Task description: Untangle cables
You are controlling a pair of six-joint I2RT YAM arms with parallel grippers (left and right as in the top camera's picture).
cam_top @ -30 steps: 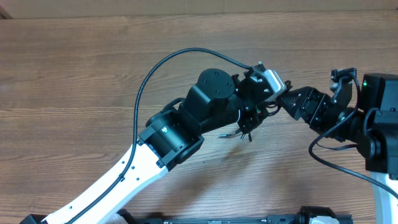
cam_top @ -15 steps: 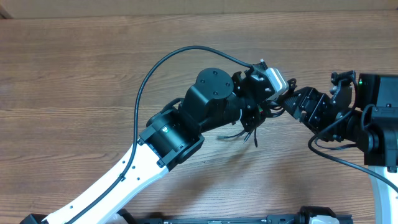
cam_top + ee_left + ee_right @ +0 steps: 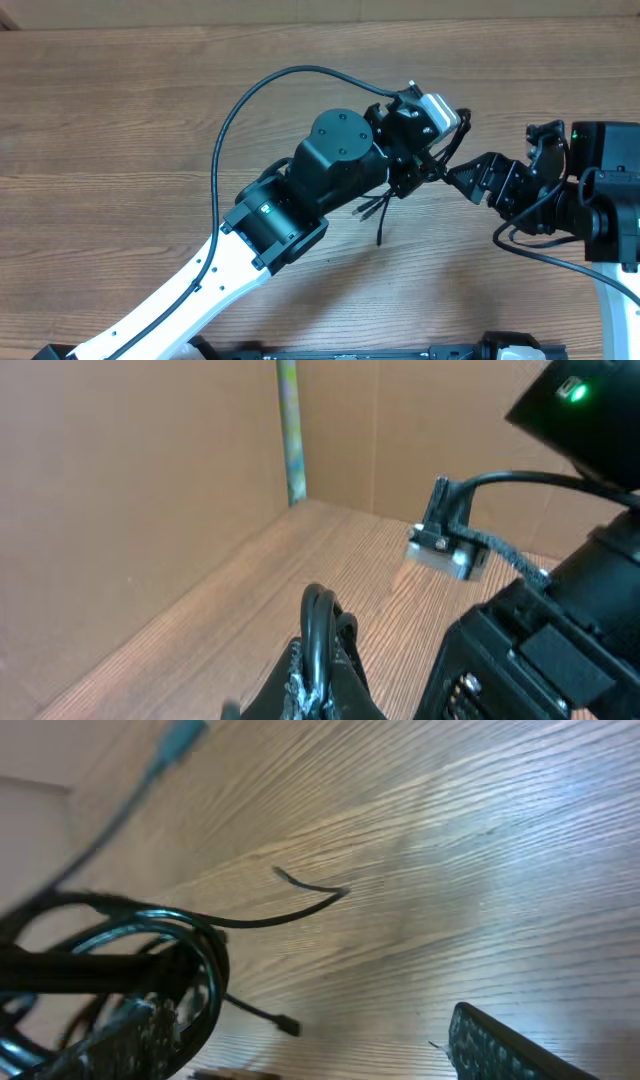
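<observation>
You've got the thin black knotted cables (image 3: 400, 190) lifted off the wooden table (image 3: 120, 120) btw both arms, left gripper (image 3: 318, 665) clenched on the bundle and right gripper open beside it, loose ends dangling.

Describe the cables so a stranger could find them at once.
Start at the wooden table and find where the two arms meet above its middle. The cables are thin black cords bunched between the left gripper and right gripper, with loose ends dangling, much thinner than the arm's own thick wire.
</observation>
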